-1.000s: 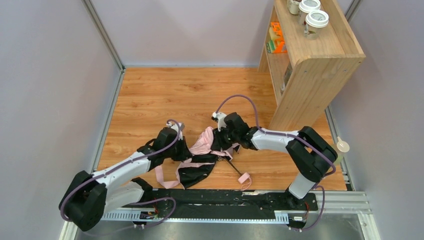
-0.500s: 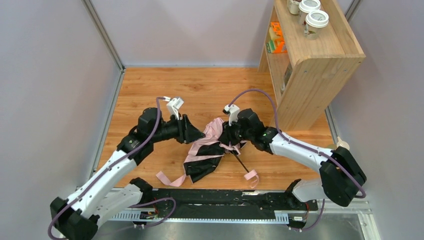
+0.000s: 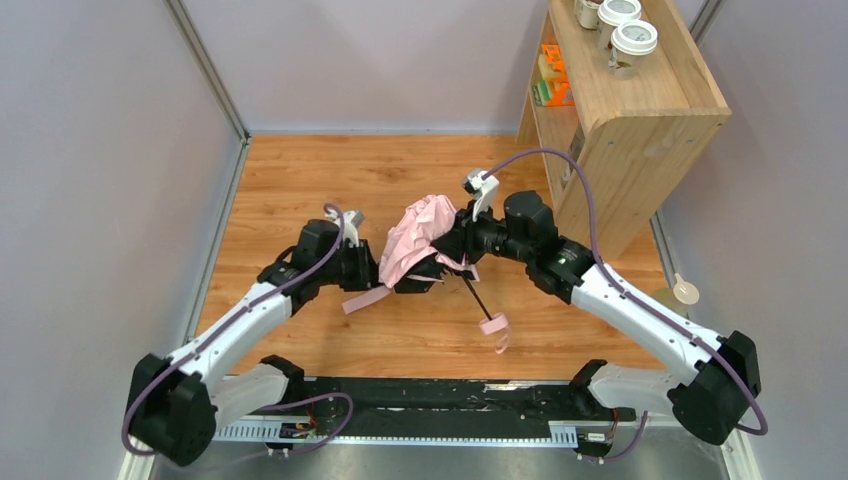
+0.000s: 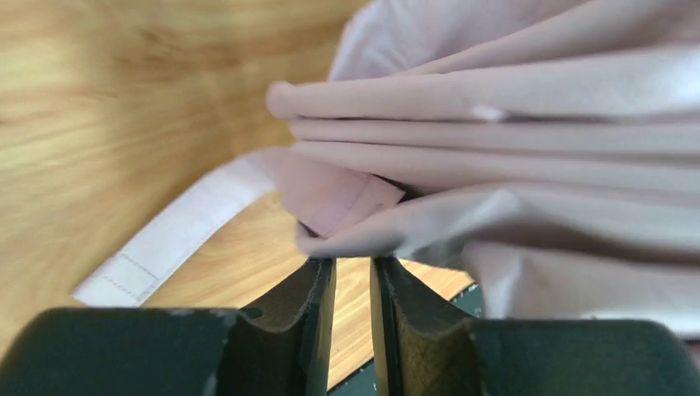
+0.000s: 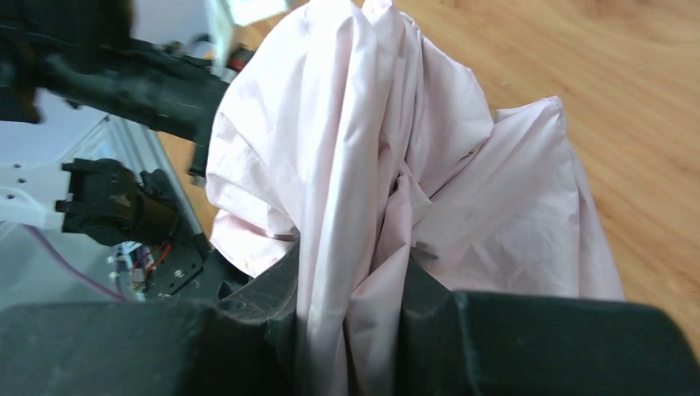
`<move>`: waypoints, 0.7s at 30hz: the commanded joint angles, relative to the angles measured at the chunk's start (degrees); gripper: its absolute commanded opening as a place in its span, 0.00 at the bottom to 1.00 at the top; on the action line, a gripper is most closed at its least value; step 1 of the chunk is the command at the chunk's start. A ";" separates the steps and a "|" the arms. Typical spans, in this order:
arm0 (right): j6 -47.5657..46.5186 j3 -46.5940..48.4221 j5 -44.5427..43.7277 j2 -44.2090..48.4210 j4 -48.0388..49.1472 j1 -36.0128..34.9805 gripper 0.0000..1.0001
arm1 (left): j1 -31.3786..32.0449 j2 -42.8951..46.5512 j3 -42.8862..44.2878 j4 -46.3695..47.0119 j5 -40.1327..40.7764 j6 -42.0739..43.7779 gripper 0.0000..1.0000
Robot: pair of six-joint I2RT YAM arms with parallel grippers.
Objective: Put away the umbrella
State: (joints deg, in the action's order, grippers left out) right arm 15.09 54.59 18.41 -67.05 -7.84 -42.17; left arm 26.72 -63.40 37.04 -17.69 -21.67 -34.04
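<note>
My right gripper (image 5: 351, 285) pinches the umbrella (image 5: 371, 148) canopy, so I should ease the near-shut, empty left gripper (image 4: 352, 276) onto its folds.

Top view bright, even, diffuse overhead light; faint soft shadows on table (image 3: 330, 170); sharp, slight wide-angle bowing at wall (image 3: 100, 150) edges. Left wrist: umbrella (image 4: 512, 124) too close, soft; table smeared at left; left fingers (image 4: 309, 322) dark, blurred. Right wrist: folds crisp mid-frame, right fingers (image 5: 425, 289) and background defocused.
</note>
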 commanded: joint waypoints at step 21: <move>-97.26 33.07 -56.21 -40.08 42.53 -1.23 0.00 | -2.99 37.55 12.36 -24.76 23.15 2.94 0.57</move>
State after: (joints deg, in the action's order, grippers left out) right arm -56.66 94.02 -32.16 -102.37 12.36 -41.01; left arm 23.86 -27.59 50.30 -40.71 -1.56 -29.47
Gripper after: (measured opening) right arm 0.256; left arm 0.565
